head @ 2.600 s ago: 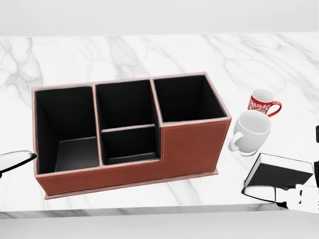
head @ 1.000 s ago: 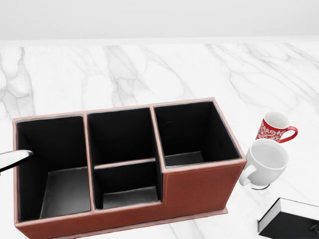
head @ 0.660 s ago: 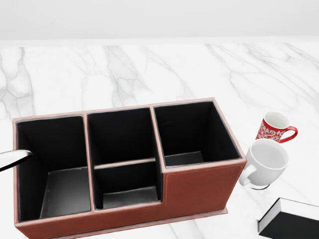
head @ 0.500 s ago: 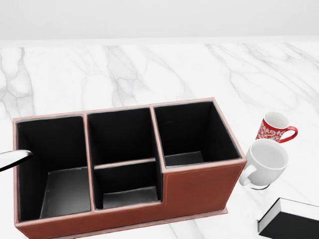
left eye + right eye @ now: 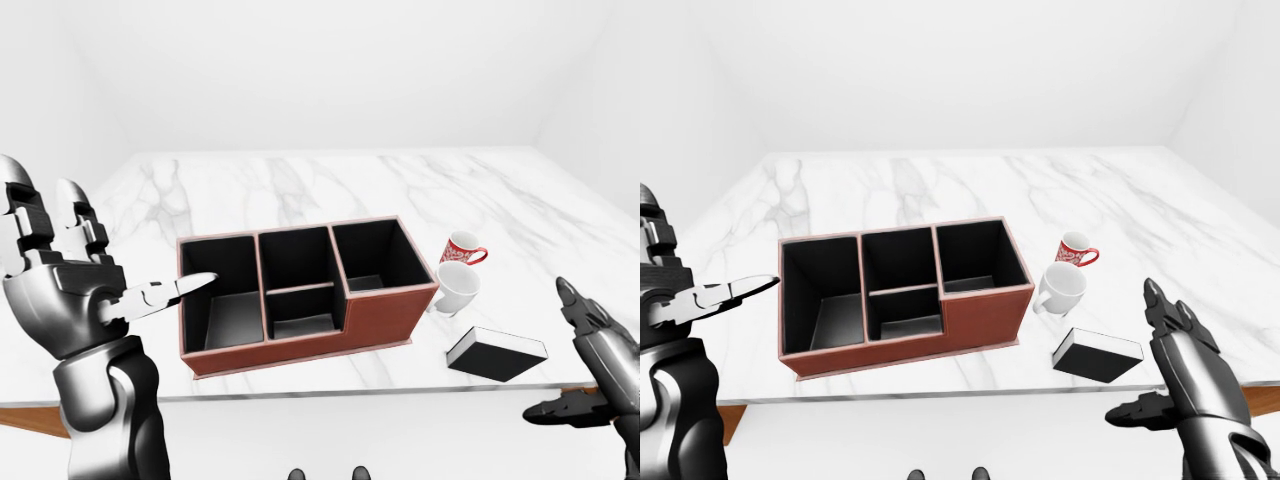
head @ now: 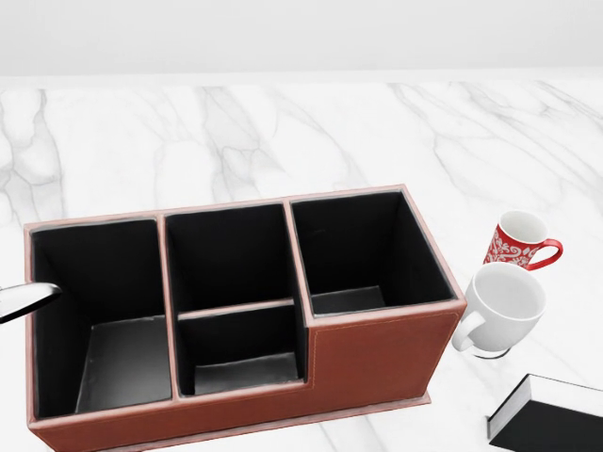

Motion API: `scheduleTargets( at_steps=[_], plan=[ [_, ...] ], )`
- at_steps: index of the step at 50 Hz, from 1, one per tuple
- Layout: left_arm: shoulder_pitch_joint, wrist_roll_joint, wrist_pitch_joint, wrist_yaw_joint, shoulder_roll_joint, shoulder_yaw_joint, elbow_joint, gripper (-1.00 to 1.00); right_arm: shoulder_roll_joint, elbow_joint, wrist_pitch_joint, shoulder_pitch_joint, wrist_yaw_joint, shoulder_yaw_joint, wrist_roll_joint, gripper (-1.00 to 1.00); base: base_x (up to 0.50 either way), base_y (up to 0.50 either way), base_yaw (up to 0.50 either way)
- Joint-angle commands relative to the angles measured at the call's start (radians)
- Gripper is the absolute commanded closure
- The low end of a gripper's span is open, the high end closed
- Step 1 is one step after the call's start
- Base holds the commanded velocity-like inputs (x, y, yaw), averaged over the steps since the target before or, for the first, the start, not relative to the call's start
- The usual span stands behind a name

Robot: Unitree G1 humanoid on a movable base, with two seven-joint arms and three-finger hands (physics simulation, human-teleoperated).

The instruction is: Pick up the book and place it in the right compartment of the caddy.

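Right hand hangs with its fingers spread, holding nothing, in front of the tabletop's near edge at the right, while the book lies flat just above that edge, up and to the left of the hand and clear of it. Left hand is raised at the tabletop's left edge, fingers splayed, one fingertip pointing at the caddy's left compartment. Between caddy and book stand a white mug and a red mug.

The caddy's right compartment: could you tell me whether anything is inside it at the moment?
Nothing shows inside the right compartment of the caddy: only black lining and a strip of floor. Its near wall hides the rest of the floor. The book lies on the table.
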Motion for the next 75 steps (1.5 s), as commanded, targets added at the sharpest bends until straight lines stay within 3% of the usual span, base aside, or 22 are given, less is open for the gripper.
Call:
scheduleTargets(
  at_steps=[1, 22, 75],
  plan=[
    [0.002, 0.008, 0.000, -0.003, -0.002, -0.006, -0.003, -1.00, -0.071, 0.099, 0.013, -0.037, 0.000, 0.052, -0.066, -1.00, 0.00, 0.00, 0.00],
    [0.000, 0.012, 0.000, -0.003, -0.003, -0.006, -0.016, -1.00, -0.163, 0.249, 0.013, -0.098, 0.000, 0.115, -0.150, -1.00, 0.00, 0.00, 0.00],
    [0.003, 0.027, 0.000, -0.007, -0.010, -0.021, -0.003, -1.00, -0.308, 0.623, 0.013, -0.237, 0.000, 0.279, -0.156, -1.00, 0.00, 0.00, 0.00]
  ],
)
